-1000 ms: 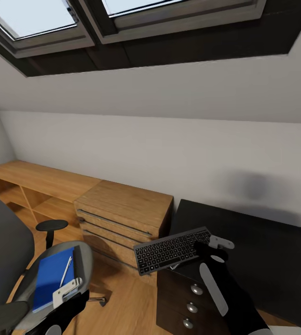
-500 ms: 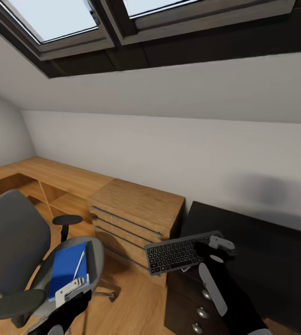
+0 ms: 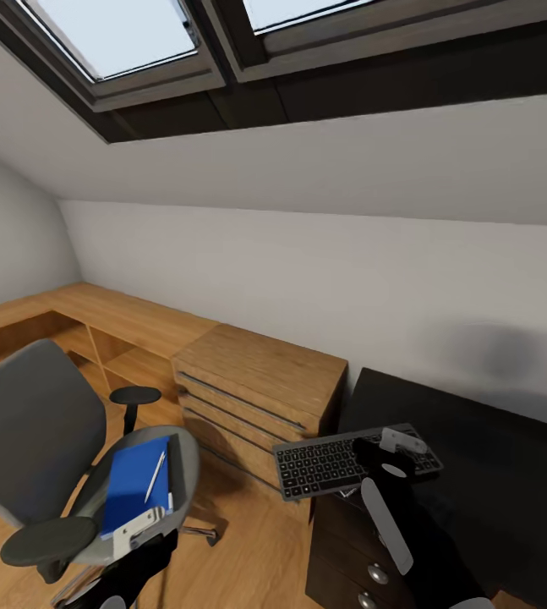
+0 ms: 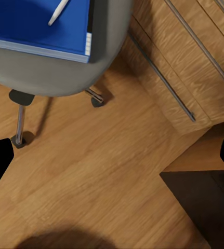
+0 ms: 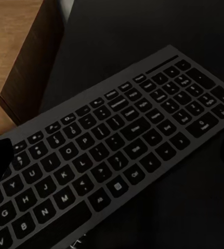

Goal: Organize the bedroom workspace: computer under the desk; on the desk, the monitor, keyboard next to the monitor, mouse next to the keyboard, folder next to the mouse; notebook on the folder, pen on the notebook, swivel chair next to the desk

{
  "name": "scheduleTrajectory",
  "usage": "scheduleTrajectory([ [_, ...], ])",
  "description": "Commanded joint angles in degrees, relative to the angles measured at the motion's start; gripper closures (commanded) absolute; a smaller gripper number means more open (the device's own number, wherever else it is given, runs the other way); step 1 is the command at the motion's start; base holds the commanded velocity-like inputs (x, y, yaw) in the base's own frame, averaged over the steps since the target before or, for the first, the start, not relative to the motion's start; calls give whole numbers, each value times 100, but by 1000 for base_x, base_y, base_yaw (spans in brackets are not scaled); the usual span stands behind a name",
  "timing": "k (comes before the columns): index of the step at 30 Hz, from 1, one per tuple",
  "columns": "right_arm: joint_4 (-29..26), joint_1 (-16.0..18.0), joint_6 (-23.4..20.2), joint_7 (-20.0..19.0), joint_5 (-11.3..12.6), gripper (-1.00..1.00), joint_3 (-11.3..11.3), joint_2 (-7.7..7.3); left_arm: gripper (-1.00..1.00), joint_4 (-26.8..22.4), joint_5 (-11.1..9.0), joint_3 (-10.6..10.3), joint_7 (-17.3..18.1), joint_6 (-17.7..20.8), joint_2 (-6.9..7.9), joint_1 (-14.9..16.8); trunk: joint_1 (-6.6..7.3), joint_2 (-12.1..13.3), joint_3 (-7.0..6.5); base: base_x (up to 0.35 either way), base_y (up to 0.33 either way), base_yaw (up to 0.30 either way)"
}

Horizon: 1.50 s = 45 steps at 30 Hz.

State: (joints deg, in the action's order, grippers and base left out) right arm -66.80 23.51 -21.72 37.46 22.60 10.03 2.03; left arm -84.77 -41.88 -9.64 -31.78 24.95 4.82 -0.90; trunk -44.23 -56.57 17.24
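The dark-grey keyboard (image 3: 341,463) (image 5: 117,150) lies on the left corner of the glossy black desk (image 3: 484,457) (image 5: 143,31), its left end overhanging the edge. My right gripper (image 3: 396,448) (image 5: 114,174) hovers open just above the keyboard's right half. The grey swivel chair (image 3: 28,431) (image 4: 65,78) stands at lower left. On its seat lies the blue folder (image 3: 134,486) (image 4: 34,26) with the white pen (image 3: 155,476) (image 4: 58,11) on it. A thin dark-grey edge, apparently the notebook (image 3: 172,474) (image 4: 91,21), shows beside the folder. My left gripper (image 3: 140,531) (image 4: 112,161) hangs open by the seat's near edge.
A light wooden drawer chest (image 3: 260,397) (image 4: 195,67) stands between chair and desk, with low wooden shelving (image 3: 112,326) running along the wall to the left. The desk's dark drawer unit (image 3: 349,558) carries round knobs. Wooden floor (image 4: 101,171) lies between chair and desk. Skylights are overhead.
The whole view has swung, shifting desk, chest and chair rightwards in the picture. The keyboard stays on the desk corner; my right gripper now sits further in over it.
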Motion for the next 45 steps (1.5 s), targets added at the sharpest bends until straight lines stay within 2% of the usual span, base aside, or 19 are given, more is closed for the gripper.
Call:
scheduleTrajectory([
  [1,-8,4,-21,42,34,-100,9,-3,-100,-10,-48,-15,-49,3,5,2,-1,-5,6,0,0,7],
  [22,-1,4,-14,42,38,-100,6,-9,-100,-13,-48,-64,-39,1,-7,2,-1,-5,20,-8,83,1],
  [29,15,4,-9,42,44,-100,1,-9,-100,-13,-41,-327,-69,-4,5,2,-1,-5,20,0,155,-23],
  [37,18,4,-8,39,51,-100,5,-9,-100,-13,-34,-419,-75,-7,3,2,-1,-5,20,0,278,-203],
  [45,18,4,-8,42,51,-100,7,-7,-100,-13,-31,-557,-80,-7,1,2,-1,-5,21,0,94,-192],
])
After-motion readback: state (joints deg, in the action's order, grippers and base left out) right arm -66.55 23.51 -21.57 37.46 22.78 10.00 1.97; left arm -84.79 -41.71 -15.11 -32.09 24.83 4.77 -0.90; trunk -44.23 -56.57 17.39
